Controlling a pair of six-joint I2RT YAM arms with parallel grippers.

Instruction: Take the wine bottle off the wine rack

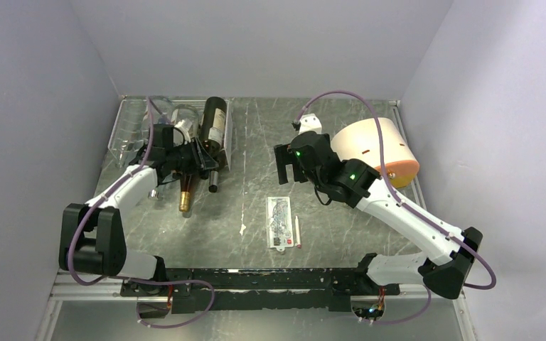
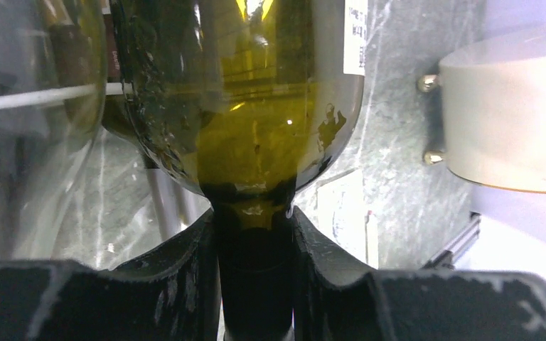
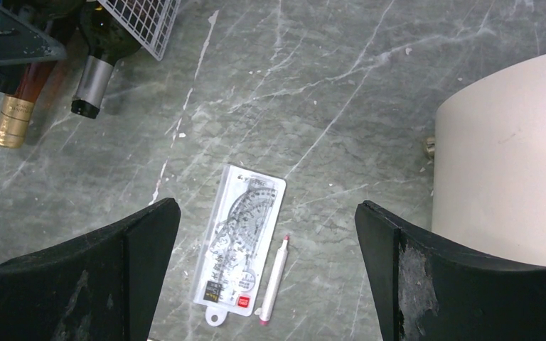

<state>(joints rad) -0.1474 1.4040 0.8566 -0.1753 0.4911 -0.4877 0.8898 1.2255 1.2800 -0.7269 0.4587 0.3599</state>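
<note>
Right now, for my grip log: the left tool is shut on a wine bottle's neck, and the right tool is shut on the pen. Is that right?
No. The right tool is open and holds nothing; the pen lies on the table below it, as the right wrist view shows. The left tool is shut on the wine bottle at its neck.

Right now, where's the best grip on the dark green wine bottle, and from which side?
The neck, from the arms' side: the bottle lies flat on the wine rack, its narrow neck jutting out toward the arms. The left claw is shut on it there.
</note>
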